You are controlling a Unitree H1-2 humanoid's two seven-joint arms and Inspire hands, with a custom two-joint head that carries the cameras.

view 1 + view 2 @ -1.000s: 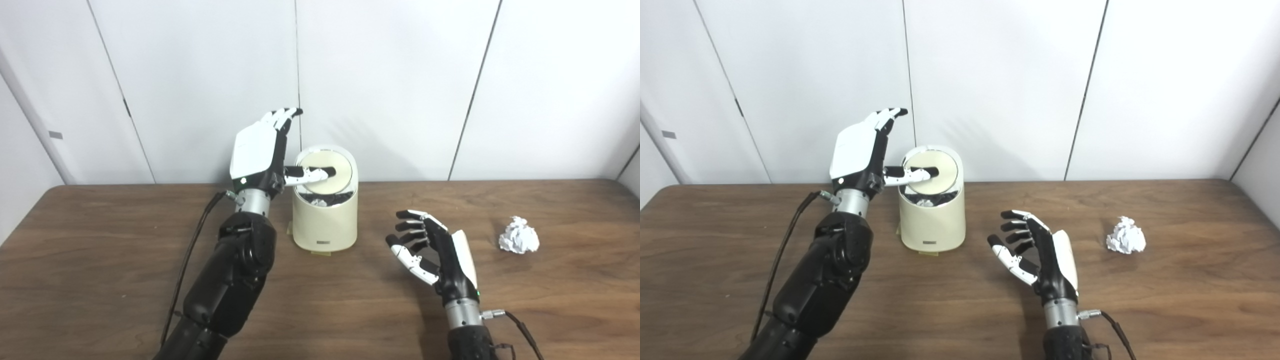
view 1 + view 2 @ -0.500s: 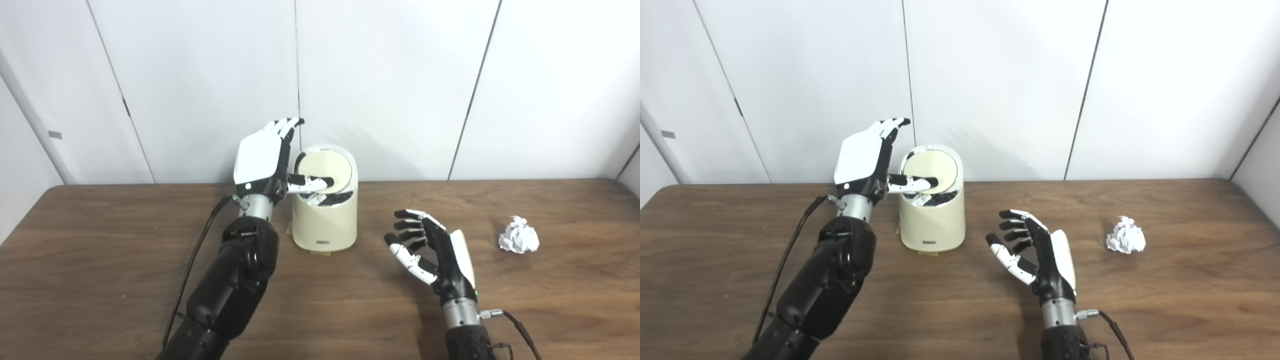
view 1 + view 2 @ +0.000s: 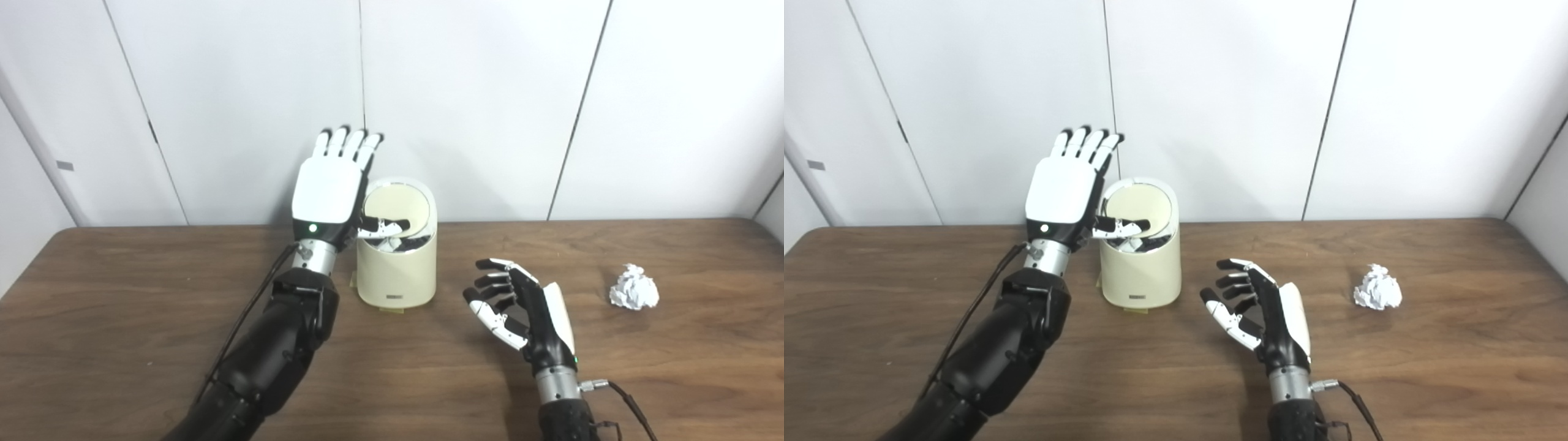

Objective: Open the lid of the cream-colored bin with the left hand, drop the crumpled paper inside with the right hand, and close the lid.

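**Operator:** Nearest the camera, my right hand hovers over the table, fingers spread and loosely curled, holding nothing. The paper ball lies well off to its right, untouched.

**Observer:** And behind that?

**Operator:** The bin stands near the table's back edge. Its lid is tipped up, showing a dark inside with something pale in it. My left hand stands just left of the bin, fingers straight and apart, gripping nothing; only the thumb reaches across the lid's face.

**Observer:** What worries you?

**Operator:** That thumb is all that props the lid, I think. If it slips, the lid drops shut before the paper arrives. Push sideways too hard and the light bin could slide or tip. And my right hand must travel far, so a loose pinch could drop the ball.
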